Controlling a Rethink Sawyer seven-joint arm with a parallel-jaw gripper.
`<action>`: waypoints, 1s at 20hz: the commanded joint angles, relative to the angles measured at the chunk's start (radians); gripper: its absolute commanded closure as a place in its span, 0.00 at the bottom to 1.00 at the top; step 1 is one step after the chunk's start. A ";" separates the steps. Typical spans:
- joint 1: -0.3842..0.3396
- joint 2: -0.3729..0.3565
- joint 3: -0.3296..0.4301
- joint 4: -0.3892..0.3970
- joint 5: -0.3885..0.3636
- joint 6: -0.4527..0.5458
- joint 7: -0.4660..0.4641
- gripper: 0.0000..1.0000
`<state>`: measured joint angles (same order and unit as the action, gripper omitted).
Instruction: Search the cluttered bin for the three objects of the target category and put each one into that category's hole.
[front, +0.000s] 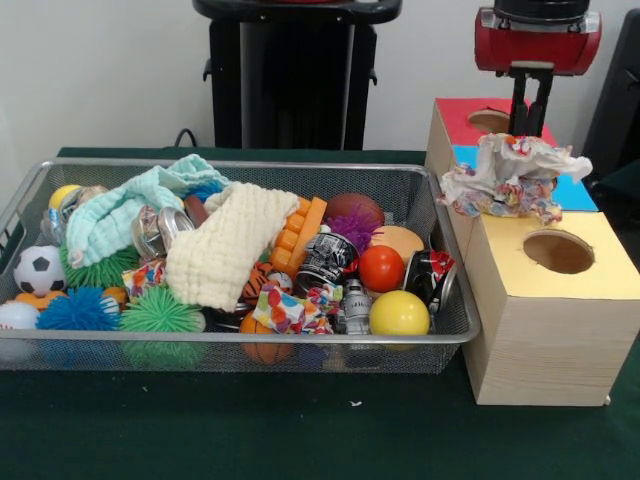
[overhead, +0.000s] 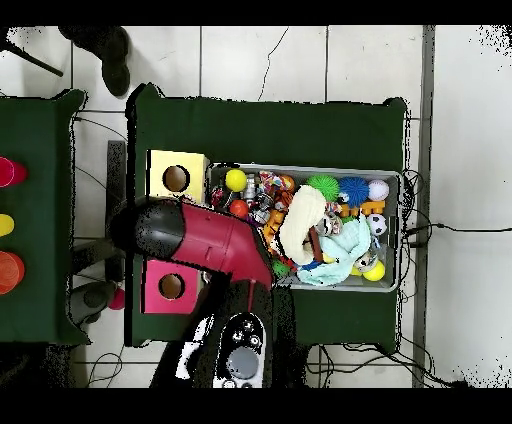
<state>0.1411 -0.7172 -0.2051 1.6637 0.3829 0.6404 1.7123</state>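
Under the hand (front: 530, 118), crumpled wrapper (front: 512, 176) on box (front: 548, 330).

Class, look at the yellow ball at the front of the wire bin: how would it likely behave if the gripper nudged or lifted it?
The yellow ball looks smooth and round, so a nudge would probably roll it, though the bin's wire wall and a can beside it should stop it quickly. Its glossy surface may slip from a loose pinch. It probably keeps its shape, unlike the cream knitted cloth.
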 joint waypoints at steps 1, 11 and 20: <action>-0.089 -0.058 0.175 0.227 0.070 -0.260 0.158 1.00; -0.131 -0.118 0.222 0.189 -0.329 -0.348 -0.051 1.00; -0.134 -0.158 0.224 0.144 -0.333 -0.172 -0.012 1.00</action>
<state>0.0485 -0.8489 -0.0767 1.7645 0.0926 0.3226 1.7123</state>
